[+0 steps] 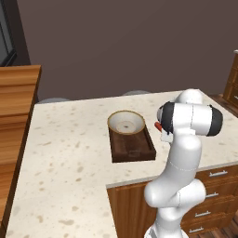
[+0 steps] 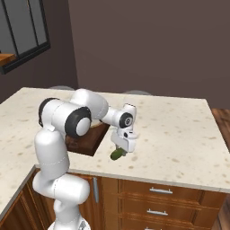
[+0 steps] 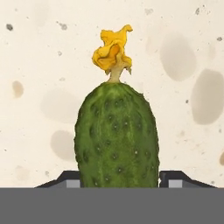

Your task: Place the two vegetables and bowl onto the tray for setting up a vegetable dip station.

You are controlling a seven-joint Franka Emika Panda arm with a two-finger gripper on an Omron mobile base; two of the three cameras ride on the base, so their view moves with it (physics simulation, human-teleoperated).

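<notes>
Arm bent low over counter (image 2: 179, 130), gripper (image 2: 120, 150) straddling cucumber (image 3: 116, 135)

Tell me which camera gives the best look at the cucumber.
The hand view: the cucumber sits large between the finger tips, bumpy skin and yellow blossom clear. The right base view shows it small, on the counter under the gripper. The left base view hides it behind the arm.

wall (image 1: 116, 42): dark taupe | counter (image 1: 69, 153): speckled cream | drawers (image 2: 152, 202): wood
</notes>
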